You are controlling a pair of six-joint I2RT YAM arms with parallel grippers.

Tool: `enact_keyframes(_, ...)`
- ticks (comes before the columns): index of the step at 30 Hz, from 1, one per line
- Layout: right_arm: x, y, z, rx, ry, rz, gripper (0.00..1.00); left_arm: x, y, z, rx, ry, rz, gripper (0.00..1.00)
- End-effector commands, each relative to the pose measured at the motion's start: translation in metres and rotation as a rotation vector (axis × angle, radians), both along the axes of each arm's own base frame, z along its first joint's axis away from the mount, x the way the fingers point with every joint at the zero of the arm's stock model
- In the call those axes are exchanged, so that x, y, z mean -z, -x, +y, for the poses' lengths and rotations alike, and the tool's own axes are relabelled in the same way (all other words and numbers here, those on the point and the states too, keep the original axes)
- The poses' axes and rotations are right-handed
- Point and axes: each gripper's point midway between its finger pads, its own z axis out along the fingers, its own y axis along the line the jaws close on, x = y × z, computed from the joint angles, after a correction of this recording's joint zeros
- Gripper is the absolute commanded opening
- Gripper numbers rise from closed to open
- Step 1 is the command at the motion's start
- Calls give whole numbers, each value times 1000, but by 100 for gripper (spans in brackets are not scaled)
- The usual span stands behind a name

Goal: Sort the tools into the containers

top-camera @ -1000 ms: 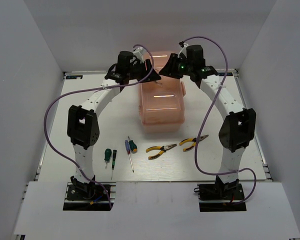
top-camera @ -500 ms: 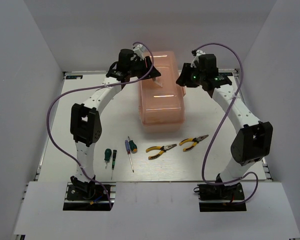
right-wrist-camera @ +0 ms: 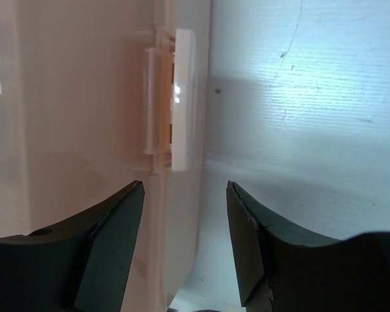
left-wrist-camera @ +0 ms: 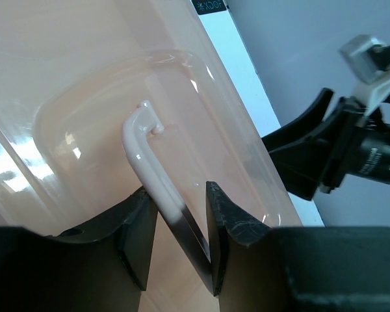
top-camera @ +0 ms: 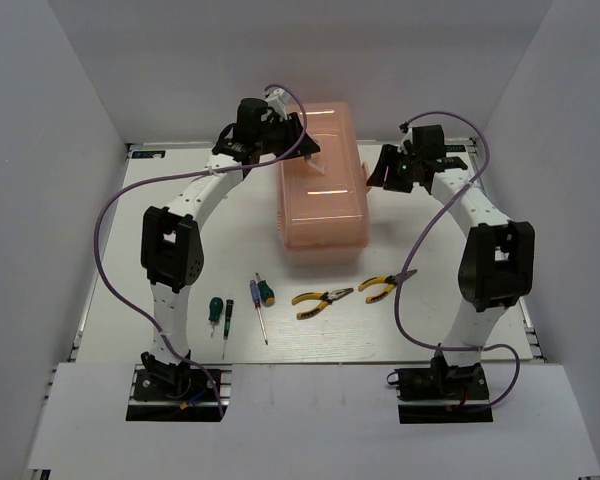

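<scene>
While the left gripper [left-wrist-camera: 179, 195] has narrowed around the handle [left-wrist-camera: 146, 162] on the toolbox [top-camera: 320, 200] lid, with a gap left on one side, the right gripper [right-wrist-camera: 184, 186] has swung off the lid to the latch [right-wrist-camera: 182, 97], wide and empty. Unlatching looks to come next. The pliers [top-camera: 323, 298] and screwdrivers [top-camera: 262, 295] lie untouched on the worktop [top-camera: 240, 240], in front of the shut toolbox.
</scene>
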Motion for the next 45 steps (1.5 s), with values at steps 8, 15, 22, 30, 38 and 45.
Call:
enact_keyframes(8,5,-28,11,-38,-87,-19,59,60,10,11,-11,-88,170,41)
enact_keyframes(15,11,-43,17,-47,-96,-17,54,57,11,9,9,-82,158,36)
enact_keyframes(22,15,-54,18,-64,-88,-60,50,54,14,5,34,-65,153,30)
enact_keyframes(30,15,-54,21,-98,-101,-82,7,45,13,2,55,-45,130,18)
enact_keyframes(38,9,-47,31,-164,-152,-81,0,38,13,-3,76,-21,121,3)
enact_keyframes(45,9,-53,17,-118,-94,-97,0,33,11,-2,71,-30,108,0)
